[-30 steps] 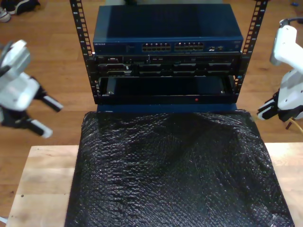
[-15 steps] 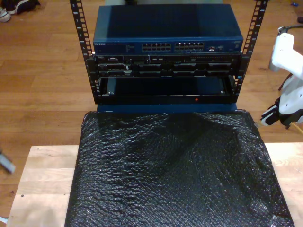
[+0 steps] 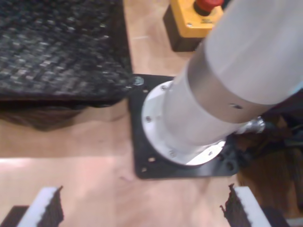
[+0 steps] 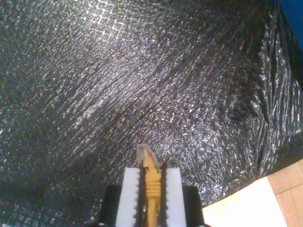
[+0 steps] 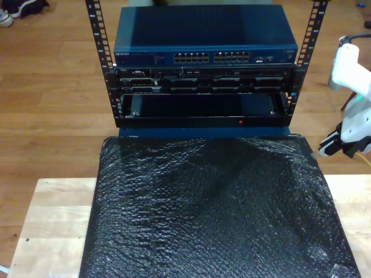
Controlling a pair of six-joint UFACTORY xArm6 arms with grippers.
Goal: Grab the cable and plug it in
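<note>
Second wrist view showed the second gripper [image 4: 151, 182] pinching the cable [image 4: 150, 182], its clear plug [image 4: 145, 152] jutting over the black mat [image 4: 142, 71], so grabbing looked done and plugging into the blue switch [image 5: 206, 35] remained; the first gripper [image 3: 142, 210] hung spread.

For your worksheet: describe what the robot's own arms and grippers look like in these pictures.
The arm at the exterior view's right has a glossy white shell. My second gripper has white ribbed pads on a black body. My first gripper has white pads backed by black toothed strips. A grey cylindrical arm base sits on a black plate.
</note>
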